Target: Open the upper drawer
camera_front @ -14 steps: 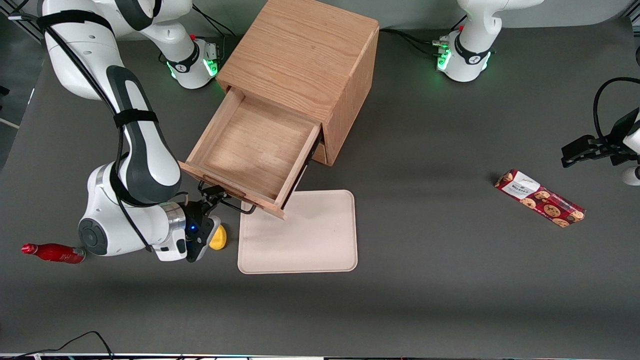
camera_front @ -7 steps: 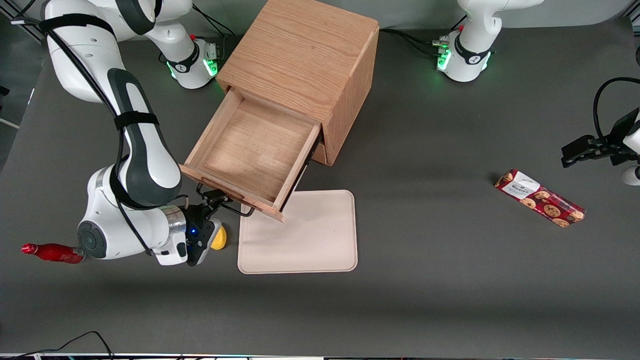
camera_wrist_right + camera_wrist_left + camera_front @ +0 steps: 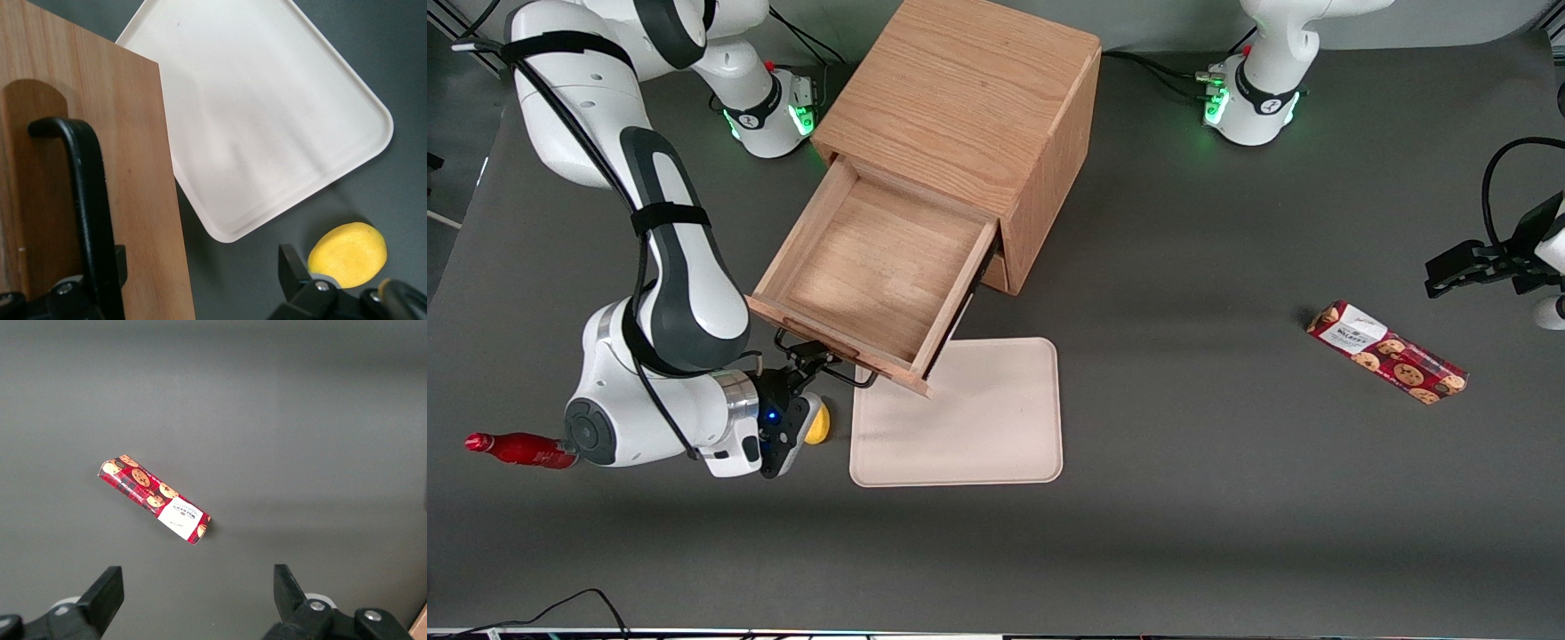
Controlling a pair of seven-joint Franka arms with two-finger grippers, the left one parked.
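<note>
The right arm's gripper point(image 3: 807, 363) sits at the front of the pulled-out upper drawer, well above the counter. Its jaws stand apart, one on each side of the long thin black wire handle point(image 3: 87, 200), and whether either pad presses the wire I cannot tell; nothing is clamped between them.

The light oak upper drawer point(image 3: 867, 271) juts far out of the boxy oak cabinet point(image 3: 960, 107), its bare wooden floor fully exposed and its front panel nearest the front camera. By that showing the opening looks essentially done; what seems left is to let the handle go and draw the arm clear, or at most a last small pull if the runners allow it.

Room is tight near the jaws. The small yellow rounded object point(image 3: 348, 253) lies just beside the gripper on the dark grey counter point(image 3: 1227, 498), and the cream rounded-corner tray point(image 3: 969, 427) lies under the drawer's front corner, so a retreat would likely be safest straight back toward the front camera, where the counter is bare. The red bottle point(image 3: 520, 449) lies beside the arm's wrist body, toward the working arm's end. The red cookie packet point(image 3: 153, 500) lies well apart, toward the parked arm's end.
</note>
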